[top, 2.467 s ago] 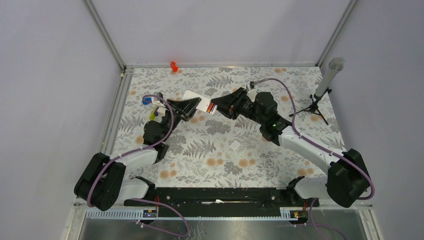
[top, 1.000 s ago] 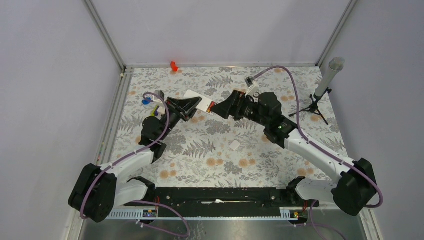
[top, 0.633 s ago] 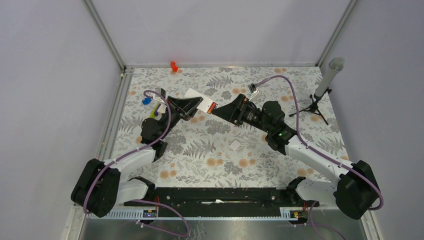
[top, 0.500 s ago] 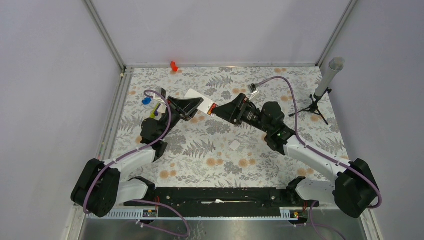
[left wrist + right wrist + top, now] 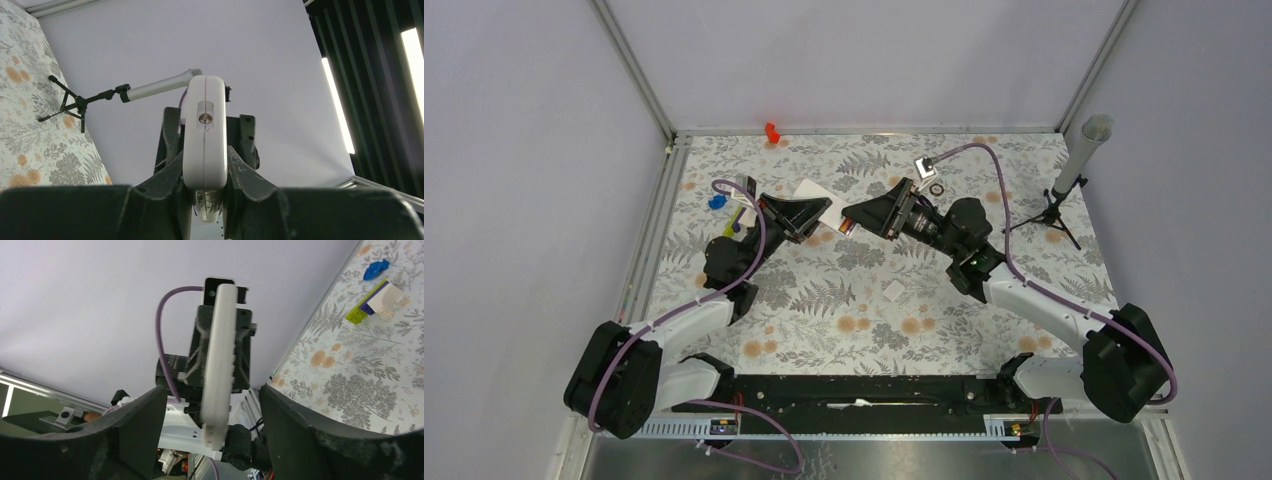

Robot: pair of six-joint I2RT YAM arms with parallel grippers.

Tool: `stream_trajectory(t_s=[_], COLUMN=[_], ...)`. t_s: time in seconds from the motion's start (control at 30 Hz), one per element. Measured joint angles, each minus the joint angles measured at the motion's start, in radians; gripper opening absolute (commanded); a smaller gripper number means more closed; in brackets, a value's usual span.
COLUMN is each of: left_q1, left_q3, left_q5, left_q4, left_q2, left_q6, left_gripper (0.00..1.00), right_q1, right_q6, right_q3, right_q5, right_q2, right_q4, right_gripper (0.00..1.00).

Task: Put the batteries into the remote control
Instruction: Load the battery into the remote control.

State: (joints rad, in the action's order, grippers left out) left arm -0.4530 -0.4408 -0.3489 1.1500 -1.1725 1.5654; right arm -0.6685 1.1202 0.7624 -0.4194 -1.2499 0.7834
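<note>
Floral worktop [image 5: 804, 300], far half: left fingers [image 5: 812, 212] clamp the one remote control [image 5: 809, 190] above it. Right fingers [image 5: 856, 213], spread and empty, are on either side of its end. Red-and-black batteries show in that end, and one dark ring [image 5: 936, 188] is now uncovered.

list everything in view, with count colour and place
remote control: 1, white, on edge in left end effector
batteries: count unclear, red-and-dark, at right end effector's tip
plastic piece: 1, bright red, far edge
ring: 1, dark, far centre-right
square piece: 1, white, mid table
blue piece: 1, blue, far left
brick: 1, lime-purple-white, beside blue piece
cylinder on tripod: 1, grey on black, far right
table: 1, floral cover
left end effector: 1, black, shut on remote control
right end effector: 1, black, open, facing remote control
</note>
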Motion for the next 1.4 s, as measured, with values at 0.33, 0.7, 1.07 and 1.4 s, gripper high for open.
stream_trajectory(t_s=[0.33, 0.7, 1.07, 1.4], left_q1=[0.003, 0.009, 0.103, 0.114], left_q3=[0.000, -0.001, -0.114, -0.114], left_q5=[-0.008, -0.026, -0.220, -0.283], left_q4=[-0.039, -0.130, -0.373, -0.402], left_q2=[0.021, 0.114, 0.174, 0.163], left_q6=[-0.018, -0.064, -0.177, -0.180], left_gripper=[0.16, 0.63, 0.21, 0.00], right_q1=[-0.001, -0.001, 0.011, 0.023], right_q6=[0.024, 0.040, 0.111, 0.022], right_q3=[0.023, 0.023, 0.024, 0.095], right_q5=[-0.024, -0.051, -0.167, -0.227], right_q2=[-0.053, -0.055, -0.055, -0.070], right_q4=[-0.015, -0.014, 0.008, -0.128], right_gripper=[0.14, 0.09, 0.11, 0.90])
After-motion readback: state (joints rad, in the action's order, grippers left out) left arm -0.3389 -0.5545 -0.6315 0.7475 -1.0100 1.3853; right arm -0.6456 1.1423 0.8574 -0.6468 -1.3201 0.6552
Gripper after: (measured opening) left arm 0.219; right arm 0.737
